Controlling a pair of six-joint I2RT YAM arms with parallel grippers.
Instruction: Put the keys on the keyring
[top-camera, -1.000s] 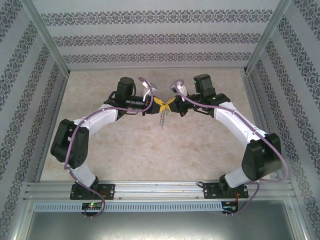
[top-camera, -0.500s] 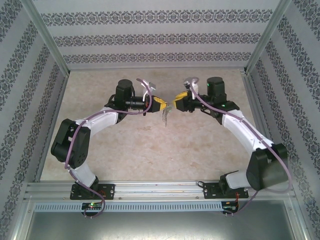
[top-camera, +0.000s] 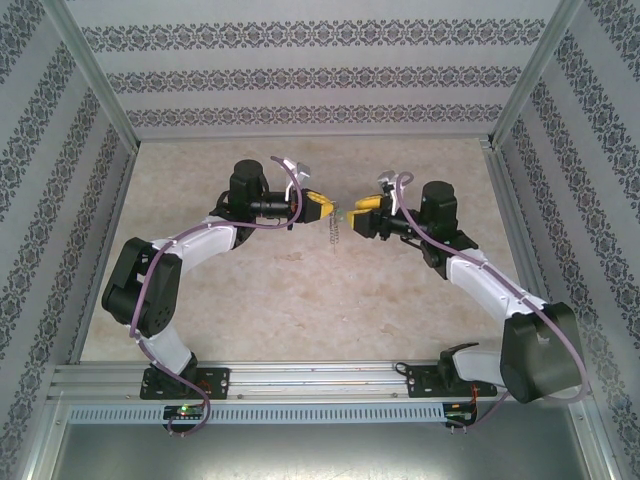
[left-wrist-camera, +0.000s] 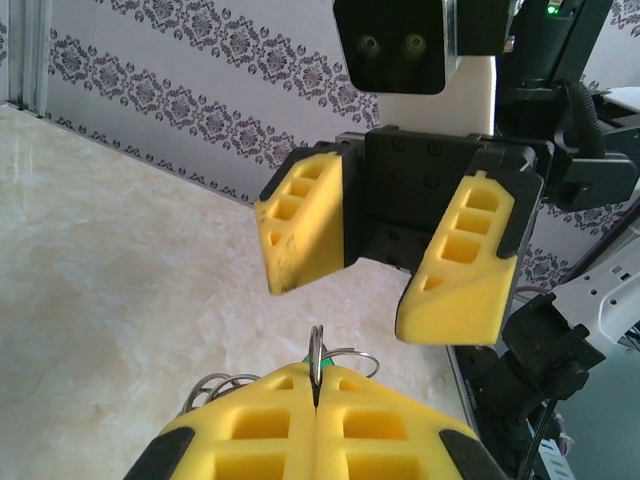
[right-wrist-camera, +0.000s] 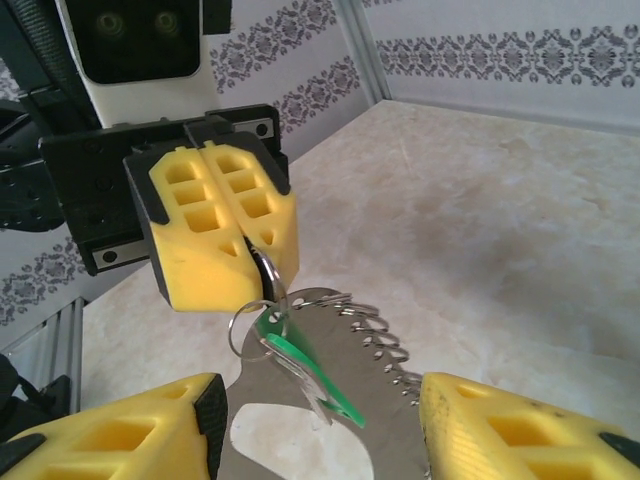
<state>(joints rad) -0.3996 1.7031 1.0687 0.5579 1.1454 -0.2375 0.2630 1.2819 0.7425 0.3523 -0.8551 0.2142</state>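
Observation:
My left gripper (top-camera: 328, 209) (left-wrist-camera: 316, 388) is shut on a silver split ring (left-wrist-camera: 316, 350) (right-wrist-camera: 266, 276). From that ring hang the keys, a green tag (right-wrist-camera: 306, 361) with a small silver key (right-wrist-camera: 301, 386), and behind them the keyring (right-wrist-camera: 345, 340) (top-camera: 336, 232), a grey metal oval loop with a row of small rings along one side. All of it dangles above the table. My right gripper (top-camera: 354, 214) (right-wrist-camera: 320, 440) (left-wrist-camera: 365, 300) is open, facing the left one, its fingertips just to the right of the hanging loop without touching it.
The marble-patterned tabletop (top-camera: 300, 300) lies below both grippers. Patterned walls (top-camera: 300, 80) and aluminium posts (top-camera: 520, 80) close in the back and sides. A metal rail (top-camera: 320, 380) runs along the near edge.
The right gripper has let go, opened and drawn back to the right. The left gripper has closed further, and the hanging loop has shifted slightly right.

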